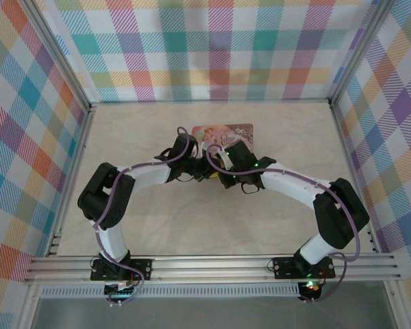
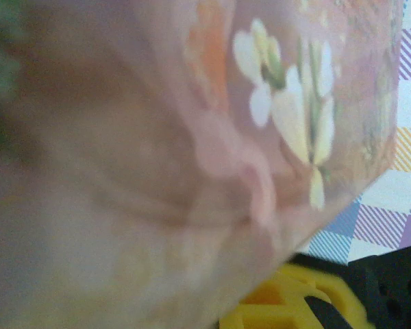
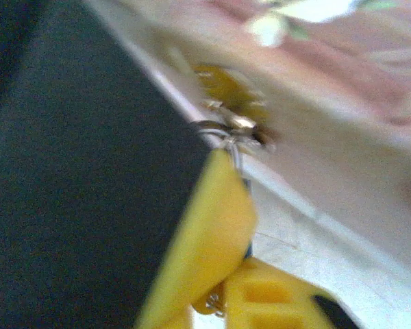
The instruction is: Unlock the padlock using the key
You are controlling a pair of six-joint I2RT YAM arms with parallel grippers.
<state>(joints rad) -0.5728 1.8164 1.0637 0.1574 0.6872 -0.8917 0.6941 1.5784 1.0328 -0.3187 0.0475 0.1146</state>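
1. Both arms are in at the near edge of the pink floral tin (image 1: 227,130). My left gripper (image 1: 192,157) is on the tin's left and my right gripper (image 1: 218,162) is close beside it.
2. Right gripper: jaws nearly closed and still closing. Its yellow finger (image 3: 207,233) ends at a thin wire loop (image 3: 227,140) hard against the tin's edge. Too blurred to tell whether anything is pinched.
3. Left gripper: jaws all but closed. Its wrist view is a blur of tin at point-blank range, so I can't tell what it holds, if anything.
4. I take the padlock (image 3: 238,125) to be the small brassy-and-metal cluster at the tin's edge, just above my right fingertip. I can't separate the key from the loop and glare there — it may be the sliver at that fingertip.
5. Progress, my read: both grippers are at the lock, so the approach is done. No open shackle is visible, so the unlock isn't confirmed. Left to do — seat the key, turn it, free the shackle.
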